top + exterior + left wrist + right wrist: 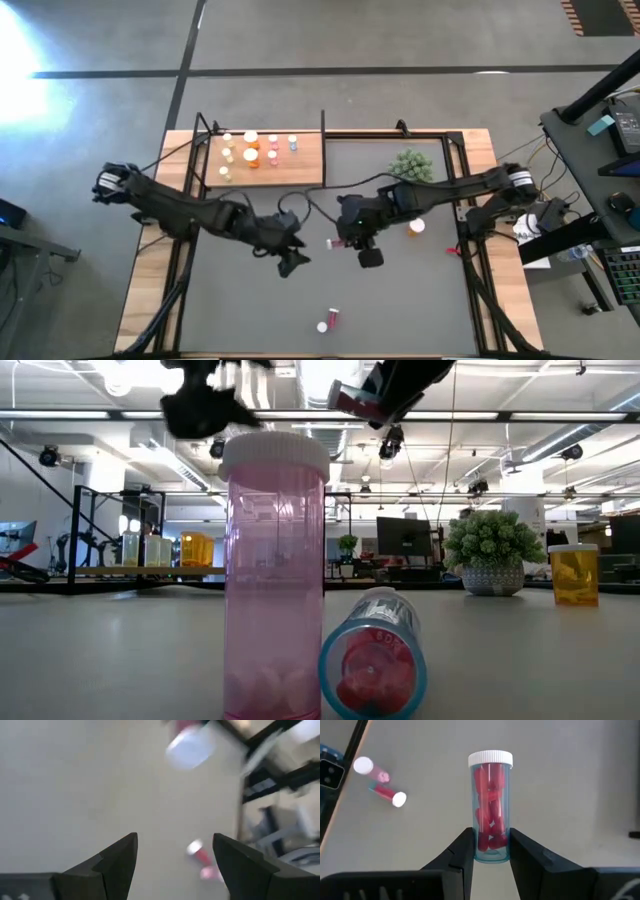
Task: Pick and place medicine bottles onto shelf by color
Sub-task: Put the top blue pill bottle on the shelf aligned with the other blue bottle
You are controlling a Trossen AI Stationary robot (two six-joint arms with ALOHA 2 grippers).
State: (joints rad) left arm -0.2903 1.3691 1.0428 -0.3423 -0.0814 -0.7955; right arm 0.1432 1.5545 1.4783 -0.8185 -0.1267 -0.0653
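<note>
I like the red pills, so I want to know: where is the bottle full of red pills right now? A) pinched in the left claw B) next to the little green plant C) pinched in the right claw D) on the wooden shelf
C: the right wrist view shows the right claw shut on the bottle of red pills, white cap pointing away.

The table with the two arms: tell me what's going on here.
The right gripper is shut on a red-pill bottle, held above the grey mat near the table's middle. The left gripper hangs open and empty beside it. Several bottles already stand on the wooden shelf. Left on the mat: an orange bottle near the plant, plus a standing pink bottle and a lying red bottle at the near edge.
</note>
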